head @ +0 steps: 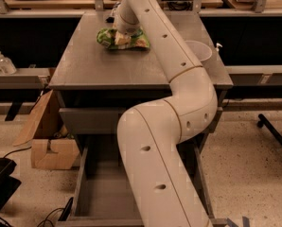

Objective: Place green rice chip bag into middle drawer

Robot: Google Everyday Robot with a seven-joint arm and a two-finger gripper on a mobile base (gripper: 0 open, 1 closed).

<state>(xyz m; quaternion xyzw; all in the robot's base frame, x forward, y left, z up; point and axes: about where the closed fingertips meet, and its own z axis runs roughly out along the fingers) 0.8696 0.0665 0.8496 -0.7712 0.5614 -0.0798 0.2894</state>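
The green rice chip bag (127,39) lies crinkled on the grey cabinet top (84,65), towards the back and left of the middle. My gripper (122,30) is right over the bag at the end of the white arm (179,79), and the wrist hides it and where it meets the bag. The middle drawer (80,183) stands pulled out at the bottom of the view, a deep grey box with a bare floor. The arm crosses over its right half.
A closed grey drawer front (89,120) sits above the open drawer. A clear bowl (201,51) stands on the top's right edge. A cardboard box (51,151) is on the floor at left, bottles (4,63) on a left shelf, and a black chair base (273,131) at right.
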